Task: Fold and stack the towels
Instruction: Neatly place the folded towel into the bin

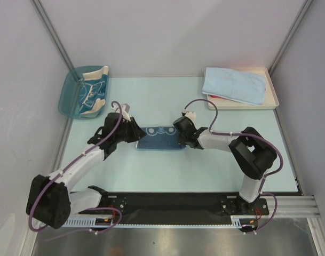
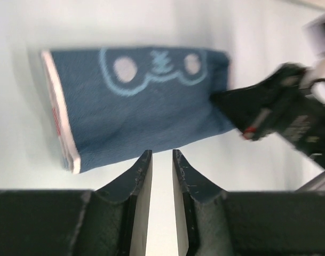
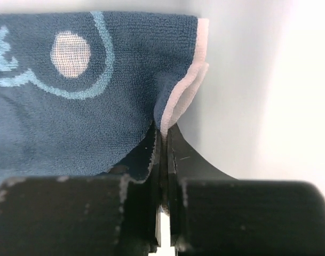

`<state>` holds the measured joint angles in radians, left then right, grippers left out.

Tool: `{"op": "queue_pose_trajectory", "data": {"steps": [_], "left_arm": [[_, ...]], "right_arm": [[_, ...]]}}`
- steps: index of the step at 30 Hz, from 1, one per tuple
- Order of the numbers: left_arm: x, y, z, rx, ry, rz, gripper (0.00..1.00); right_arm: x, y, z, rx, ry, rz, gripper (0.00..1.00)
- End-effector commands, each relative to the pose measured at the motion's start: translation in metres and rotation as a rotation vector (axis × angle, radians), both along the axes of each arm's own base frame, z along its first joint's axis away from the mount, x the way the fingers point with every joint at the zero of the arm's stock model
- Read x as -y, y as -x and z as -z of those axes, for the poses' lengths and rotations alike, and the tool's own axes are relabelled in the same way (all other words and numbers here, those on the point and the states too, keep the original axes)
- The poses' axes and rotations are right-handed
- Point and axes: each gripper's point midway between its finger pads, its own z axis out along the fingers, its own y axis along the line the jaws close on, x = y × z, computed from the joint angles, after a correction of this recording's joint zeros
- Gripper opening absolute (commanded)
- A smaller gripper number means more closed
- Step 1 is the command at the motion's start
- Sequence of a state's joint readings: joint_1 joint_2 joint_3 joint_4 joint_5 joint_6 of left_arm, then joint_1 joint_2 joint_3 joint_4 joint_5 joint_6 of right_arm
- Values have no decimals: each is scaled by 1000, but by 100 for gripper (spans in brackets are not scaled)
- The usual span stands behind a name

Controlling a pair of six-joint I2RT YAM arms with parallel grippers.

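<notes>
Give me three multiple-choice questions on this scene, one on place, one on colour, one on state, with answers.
1. The light-blue towel lies: A on an arm; B on the cream tray; C rolled upright.
2. The cartoon-face towel is: A red; B beige; C dark blue.
3. The right gripper is: A wide open; B shut on the cartoon-face towel; C out of view.
Answers: B, it rests on the tray; C, dark-blue cloth with pale lines; B, its corner is pinched in the closed gripper.

No readable text — mark point(image 2: 160, 60) on towel point(image 2: 146, 117) blurred.
</notes>
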<state>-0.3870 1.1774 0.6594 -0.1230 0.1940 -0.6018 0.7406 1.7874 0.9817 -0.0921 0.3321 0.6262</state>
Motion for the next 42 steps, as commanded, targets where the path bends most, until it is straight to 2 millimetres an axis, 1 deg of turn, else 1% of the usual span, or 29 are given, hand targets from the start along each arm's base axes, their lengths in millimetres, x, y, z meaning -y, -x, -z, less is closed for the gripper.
{"op": "queue_pose_trajectory", "data": {"steps": [1, 4, 5, 6, 7, 8, 9, 10, 11, 13, 14, 15, 16, 17, 18, 19, 20, 21, 22, 23, 24, 25, 26, 28, 33, 34, 35, 39, 42], "left_arm": [[4, -1, -56, 119, 13, 41, 27], [1, 2, -76, 156, 4, 53, 28], [-1, 1, -82, 178, -11, 58, 28], [-3, 4, -83, 171, -22, 60, 28], [-5, 5, -85, 178, -32, 62, 28], [-7, 4, -89, 191, -43, 60, 27], [-10, 6, -87, 187, -71, 65, 27], [-13, 6, -88, 194, -84, 62, 27], [-17, 5, -90, 203, -109, 54, 27], [-20, 8, -90, 203, -125, 55, 27], [-21, 9, -92, 208, -129, 62, 27], [-20, 11, -93, 208, -126, 72, 27], [-20, 13, -94, 207, -127, 78, 27], [-21, 15, -95, 212, -134, 88, 27], [-21, 17, -94, 209, -140, 95, 27], [-24, 17, -93, 208, -154, 91, 27], [-25, 17, -93, 208, -170, 97, 27], [-26, 18, -92, 208, -176, 100, 27], [-27, 17, -91, 210, -183, 99, 27], [-28, 18, -88, 203, -189, 103, 27], [-27, 17, -85, 198, -190, 109, 27], [-26, 17, -84, 198, -191, 113, 27], [-26, 17, -80, 191, -198, 119, 26], [-25, 16, -75, 179, -205, 127, 26], [-19, 18, -70, 167, -186, 162, 25], [-18, 19, -69, 164, -183, 167, 25], [-17, 19, -68, 159, -181, 172, 25], [-15, 20, -65, 152, -176, 186, 25], [-15, 22, -65, 152, -175, 190, 25]], "right_arm": [[41, 13, 22, -68, 285, 17, 0], [53, 3, 12, -41, 414, 11, 0], [48, -8, 0, -7, 435, 12, 0], [51, -18, -10, 24, 490, 9, 0], [55, -20, -7, 16, 553, -3, 0], [47, -35, -22, 54, 563, -1, 0], [52, -44, -28, 80, 618, 17, 0], [58, -50, -22, 61, 695, -13, 0], [52, -69, -37, 109, 715, 9, 0], [57, -91, -47, 125, 792, -2, 0], [60, -102, -36, 109, 835, -8, 0], [53, -123, -54, 150, 819, 11, 0], [55, -134, -53, 151, 836, 15, 0], [66, -145, -47, 130, 892, 12, 0], [66, -157, -48, 134, 900, 18, 0], [62, -174, -63, 168, 888, 32, 0], [73, -187, -67, 165, 909, 37, 0], [75, -195, -54, 146, 929, 30, 0], [73, -210, -71, 179, 912, 53, 0], [78, -218, -71, 175, 944, 42, 0], [84, -226, -63, 165, 971, 49, 0], [85, -233, -69, 180, 981, 55, 0], [85, -241, -82, 210, 989, 75, 0], [89, -252, -91, 228, 1021, 72, 0], [102, -269, -138, 303, 1048, 124, 0], [103, -270, -145, 311, 1055, 121, 0], [104, -270, -161, 332, 1048, 131, 0], [107, -269, -192, 378, 1063, 150, 0], [119, -270, -212, 394, 1084, 171, 0]]}}
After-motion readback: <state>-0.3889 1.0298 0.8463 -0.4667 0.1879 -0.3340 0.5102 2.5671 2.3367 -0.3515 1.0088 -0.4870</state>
